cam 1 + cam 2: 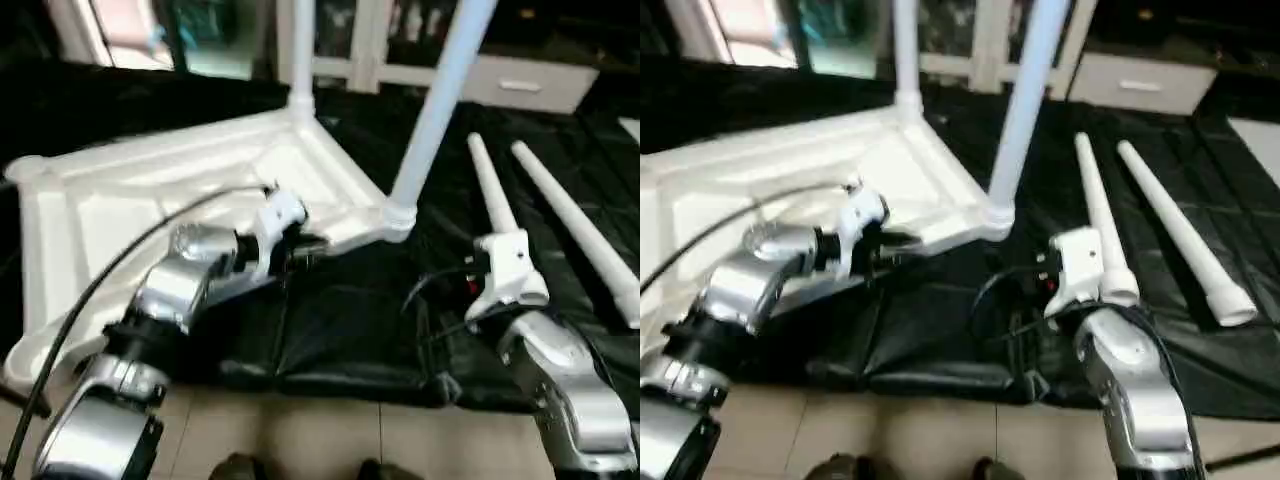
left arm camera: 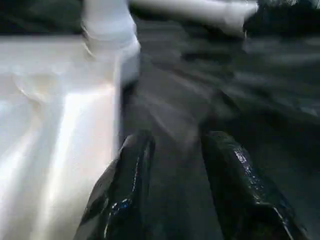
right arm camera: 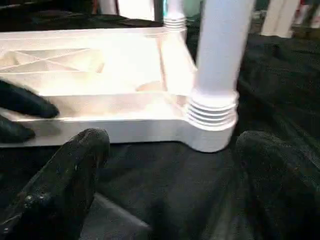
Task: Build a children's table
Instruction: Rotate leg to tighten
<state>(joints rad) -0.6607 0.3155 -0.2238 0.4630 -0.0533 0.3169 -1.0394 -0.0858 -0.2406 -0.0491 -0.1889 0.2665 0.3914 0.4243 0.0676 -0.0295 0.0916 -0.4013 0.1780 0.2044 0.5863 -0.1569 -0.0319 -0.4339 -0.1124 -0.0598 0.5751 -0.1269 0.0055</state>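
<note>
My left gripper (image 2: 172, 165) is partly parted and holds nothing, its fingers (image 2: 127, 185) just beside the rim of the table top (image 1: 150, 200). The top lies upside down on the black sheet (image 1: 350, 330), two legs (image 1: 440, 100) standing in its corner sockets. My right gripper (image 3: 170, 185) gapes wide, empty, facing the near socket. Two loose legs (image 1: 575, 235) lie to the right.

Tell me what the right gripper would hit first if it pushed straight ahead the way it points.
Probably the fitted leg at the tabletop's near corner socket; it stands directly between the right gripper's open fingers, though depth is uncertain.
</note>
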